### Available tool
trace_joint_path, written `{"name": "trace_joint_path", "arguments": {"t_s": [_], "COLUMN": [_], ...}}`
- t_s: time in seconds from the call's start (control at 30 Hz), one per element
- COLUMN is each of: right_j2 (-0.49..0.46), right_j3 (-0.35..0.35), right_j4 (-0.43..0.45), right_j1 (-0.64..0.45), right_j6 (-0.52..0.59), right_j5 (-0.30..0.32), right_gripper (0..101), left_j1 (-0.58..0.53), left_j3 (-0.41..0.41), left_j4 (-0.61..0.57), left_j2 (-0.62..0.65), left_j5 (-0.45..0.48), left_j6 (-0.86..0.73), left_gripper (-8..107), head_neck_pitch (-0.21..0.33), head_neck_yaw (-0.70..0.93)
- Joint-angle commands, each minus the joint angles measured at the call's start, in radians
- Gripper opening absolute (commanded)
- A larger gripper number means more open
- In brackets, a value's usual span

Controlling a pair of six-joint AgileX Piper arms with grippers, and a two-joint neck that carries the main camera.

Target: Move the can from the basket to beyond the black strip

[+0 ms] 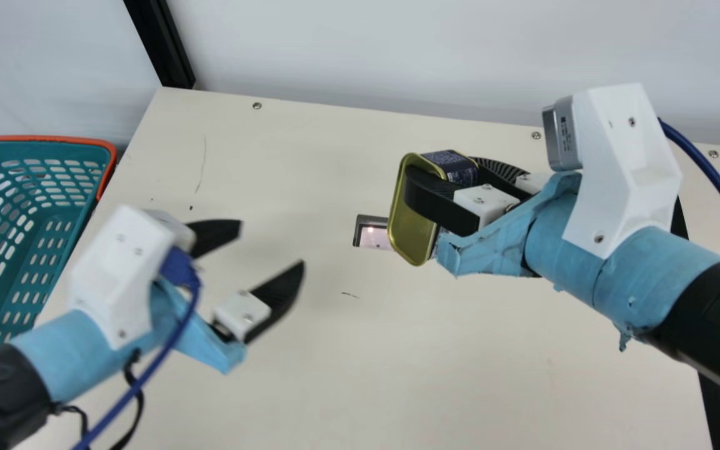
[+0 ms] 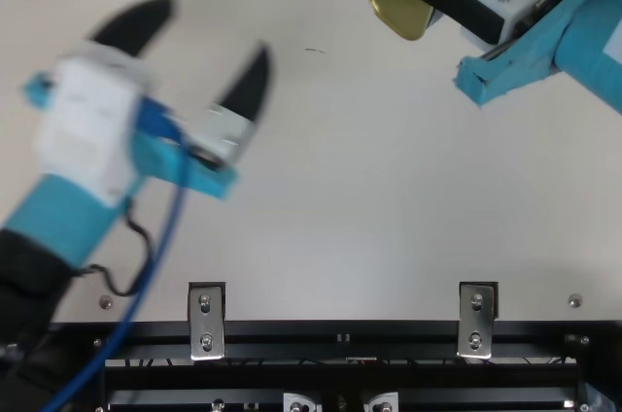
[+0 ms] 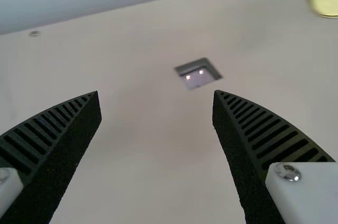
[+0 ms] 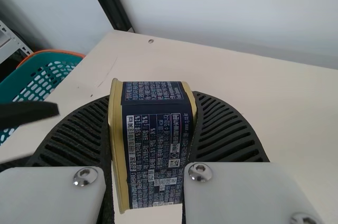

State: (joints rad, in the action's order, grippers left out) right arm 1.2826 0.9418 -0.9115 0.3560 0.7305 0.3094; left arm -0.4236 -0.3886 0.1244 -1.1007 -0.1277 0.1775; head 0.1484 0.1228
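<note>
One can (image 1: 411, 231) sits pinched in the right tool (image 1: 443, 172); ease it over the black strip (image 1: 714, 406) before lowering, clear of the spread left tool (image 1: 270, 244).

My right gripper (image 1: 436, 171) has black ribbed fingers, and the can (image 1: 411, 231) between them is gold at its face and edges, dark blue on its sides with dense white print. My left gripper (image 1: 272, 242) is ribbed black too. Both my wrists are light blue and white. Far left, the basket (image 1: 41, 138) is teal, patterned with rows of holes, its rim orange. The table (image 1: 335, 362) is cream; at right, the strip (image 1: 715, 406) is black.
</note>
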Motion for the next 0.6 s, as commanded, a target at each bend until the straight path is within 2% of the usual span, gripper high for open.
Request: {"name": "trace_joint_path", "arguments": {"t_s": [0.0,0.1,0.2,0.37,0.57], "right_j2": [-0.006,-0.019,-0.034,-0.058,-0.102], "right_j3": [-0.004,-0.014,-0.027,-0.060,-0.099], "right_j4": [0.009,0.021,0.040,0.106,0.230], "right_j1": [0.003,0.007,0.007,-0.021,-0.096], "right_j6": [-0.008,-0.022,-0.035,-0.078,-0.156], "right_j5": [-0.008,-0.015,-0.024,-0.038,-0.038], "right_gripper": [0,0,0,0,0], "left_j1": [0.000,0.114,0.182,0.197,0.197], "left_j3": [0.000,0.015,0.015,0.015,0.015], "left_j4": [0.000,-0.030,-0.030,-0.030,-0.030], "left_j2": [0.000,0.029,0.031,0.031,0.031], "left_j5": [0.000,-0.005,-0.004,-0.004,-0.004], "left_j6": [0.000,-0.046,-0.051,-0.051,-0.051], "left_gripper": [90,90,90,90,90], "head_neck_pitch": [0.004,0.004,0.004,0.008,0.021], "head_neck_yaw": [-0.005,-0.005,-0.017,-0.090,-0.173]}}
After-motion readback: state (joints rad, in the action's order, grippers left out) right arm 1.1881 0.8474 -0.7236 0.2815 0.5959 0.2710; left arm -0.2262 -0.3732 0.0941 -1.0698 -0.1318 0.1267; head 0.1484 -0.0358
